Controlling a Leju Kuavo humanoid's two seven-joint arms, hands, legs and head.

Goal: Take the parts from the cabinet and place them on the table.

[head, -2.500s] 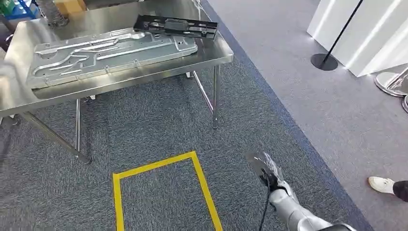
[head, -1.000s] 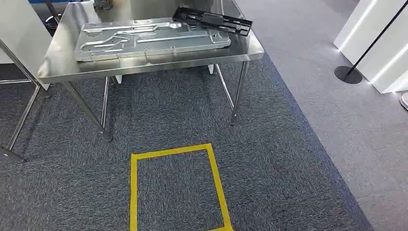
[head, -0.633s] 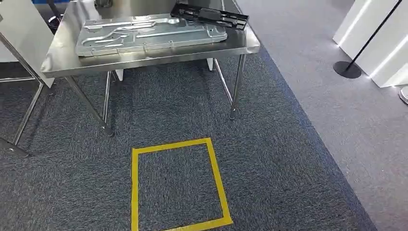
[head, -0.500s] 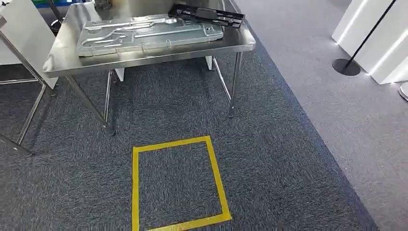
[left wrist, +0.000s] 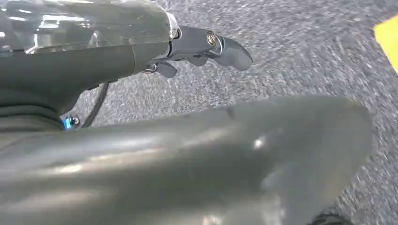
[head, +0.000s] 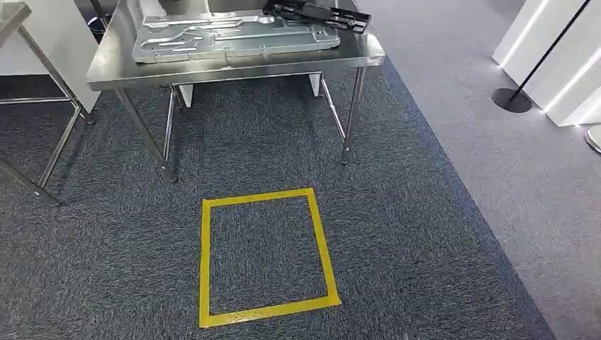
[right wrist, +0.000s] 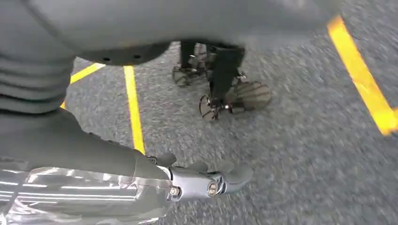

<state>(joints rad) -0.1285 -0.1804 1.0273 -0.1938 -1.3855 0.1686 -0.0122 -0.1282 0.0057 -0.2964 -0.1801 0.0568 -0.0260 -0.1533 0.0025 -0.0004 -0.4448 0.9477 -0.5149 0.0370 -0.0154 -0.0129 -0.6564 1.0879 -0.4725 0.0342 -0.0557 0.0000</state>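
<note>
1. You see a stainless steel table with thin legs at about 12 o'clock in the head view, standing on dark grey-blue carpet
2. On its top lies a large stamped silver sheet-metal panel with raised ribs, flat and covering most of the surface
3. A long black plastic part rests at the panel's 1 o'clock end, partly over its far right corner
4. A yellow tape rectangle marks the carpet at 6 o'clock from the table, well apart from its legs
5. At 2 o'clock you see a black round-based stanchion on lighter grey floor beside a white wall panel
6. At 10 o'clock, part of a second steel frame stands beside the table
7. Your left hand hangs above the carpet, fingers loosely curled, holding nothing that you can see
8. Your right hand also hangs over the carpet near yellow tape, fingers slightly bent and apart, with nothing in it
</note>
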